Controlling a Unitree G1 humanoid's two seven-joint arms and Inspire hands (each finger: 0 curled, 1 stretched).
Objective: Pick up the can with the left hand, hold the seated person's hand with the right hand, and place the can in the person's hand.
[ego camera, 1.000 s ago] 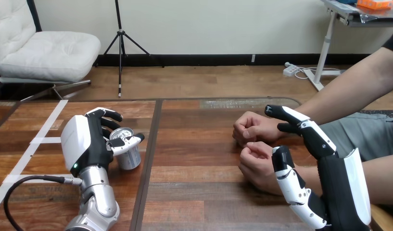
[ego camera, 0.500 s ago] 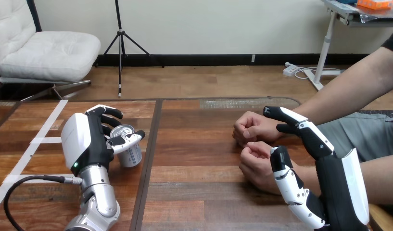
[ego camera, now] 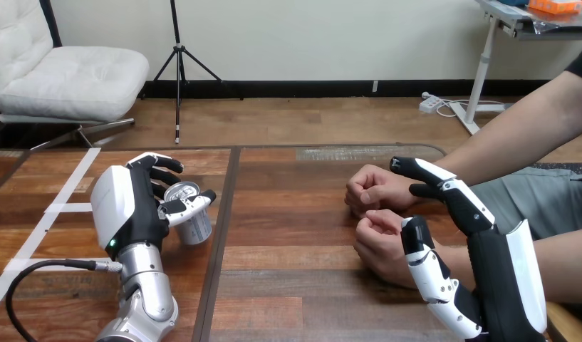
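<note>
White tape strips (ego camera: 63, 208) cross the wooden table's (ego camera: 295, 285) left side.

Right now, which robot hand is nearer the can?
Left. The left robot hand is wrapped round the can; the right robot hand is far off, by the person's hands.

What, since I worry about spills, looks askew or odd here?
The can leans, top toward the palm, gripped by the left hand; no spill shows on the table.
</note>
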